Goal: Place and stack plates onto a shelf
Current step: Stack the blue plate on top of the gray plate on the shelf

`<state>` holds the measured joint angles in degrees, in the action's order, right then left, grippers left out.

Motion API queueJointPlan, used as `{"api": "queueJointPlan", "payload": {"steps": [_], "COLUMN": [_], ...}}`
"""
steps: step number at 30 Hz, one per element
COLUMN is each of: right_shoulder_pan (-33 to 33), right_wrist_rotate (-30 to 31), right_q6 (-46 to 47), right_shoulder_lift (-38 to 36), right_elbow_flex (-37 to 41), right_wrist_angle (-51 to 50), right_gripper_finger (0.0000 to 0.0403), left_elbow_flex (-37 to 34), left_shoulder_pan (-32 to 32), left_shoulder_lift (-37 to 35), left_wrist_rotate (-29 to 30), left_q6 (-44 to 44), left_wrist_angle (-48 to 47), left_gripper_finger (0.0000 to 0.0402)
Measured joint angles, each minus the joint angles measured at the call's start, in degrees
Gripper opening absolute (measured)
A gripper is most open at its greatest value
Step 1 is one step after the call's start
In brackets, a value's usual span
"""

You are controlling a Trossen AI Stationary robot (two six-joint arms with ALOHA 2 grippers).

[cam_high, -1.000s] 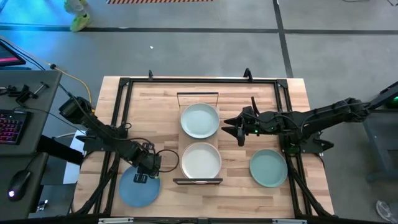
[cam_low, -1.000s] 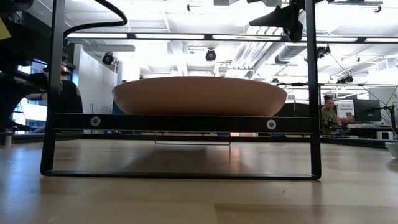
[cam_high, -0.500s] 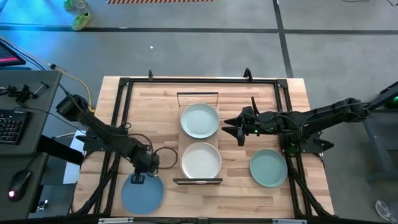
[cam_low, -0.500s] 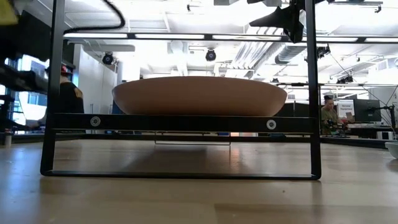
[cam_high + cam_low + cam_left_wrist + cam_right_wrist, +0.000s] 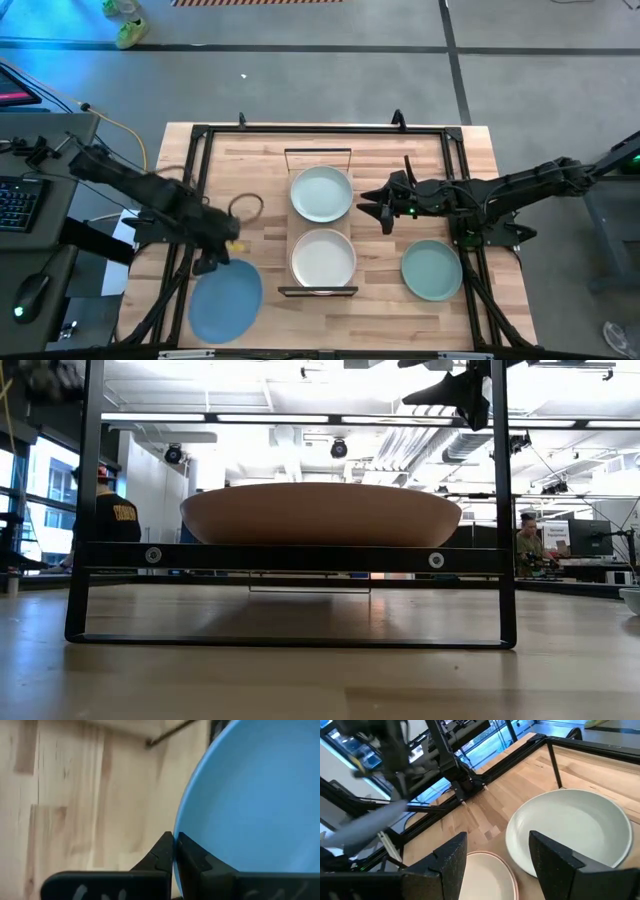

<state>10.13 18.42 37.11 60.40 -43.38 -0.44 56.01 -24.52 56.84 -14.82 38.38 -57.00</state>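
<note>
My left gripper (image 5: pixel 214 260) is shut on a blue plate (image 5: pixel 226 305) above the table's near left corner. The light-wood shelf (image 5: pixel 318 160) lies in the middle of the table. It carries a whitish plate (image 5: pixel 321 194) at its far end and a second plate (image 5: pixel 323 258), pink at the rim, at its near end. A sage green plate (image 5: pixel 431 270) rests on the table at the near right. My right gripper (image 5: pixel 376 208) hovers open just right of the shelf, fingers (image 5: pixel 451 865) spread with nothing between them. My left gripper pinches the blue plate's rim (image 5: pixel 175 851) between its two fingers, one on each face, at the plate's far edge. The fingers slant down from the table's far left. The plate hangs tilted below them, raised off the table.
Black frame rails (image 5: pixel 200 150) run along the table's edges and both arm mounts. The shelf's black wire ends (image 5: pixel 88 510) stand at its short sides. Bare wood lies far of the shelf and between the shelf and the left arm. A person (image 5: pixel 115 520) stands in the room behind.
My left gripper has shut on the blue plate's far rim, then risen almost straight up, rolling as it went. The plate has come up off the table and now hangs tilted. My right gripper has kept still.
</note>
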Motion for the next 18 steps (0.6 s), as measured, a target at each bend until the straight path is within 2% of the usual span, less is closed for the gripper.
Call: {"api": "queueJointPlan", "payload": {"steps": [2,5,10,18], "right_shoulder_pan": [-0.01,-0.25,-1.07,-1.53], "right_wrist_rotate": [0.67,0.70,0.70,0.70], "right_q6": [-0.01,-0.03,0.06,0.18], "right_shoulder_lift": [0.00,0.00,0.00,0.00], "right_elbow_flex": [0.00,0.00,0.00,0.00], "right_wrist_angle": [-0.28,-0.36,-0.53,-0.17], "right_gripper_finger": [0.0194,0.0194,0.0194,0.0194], "left_elbow_flex": [2.71,6.39,10.22,11.79], "left_shoulder_pan": [1.08,3.38,10.56,23.25], "left_shoulder_lift": [-1.24,-1.45,2.43,12.15], "left_wrist_rotate": [1.11,7.25,15.77,15.63], "left_q6": [0.87,1.42,-1.05,-7.35], "left_wrist_angle": [-0.04,0.12,2.27,2.92], "left_gripper_finger": [0.0001,0.0001,0.0001,0.0000]}}
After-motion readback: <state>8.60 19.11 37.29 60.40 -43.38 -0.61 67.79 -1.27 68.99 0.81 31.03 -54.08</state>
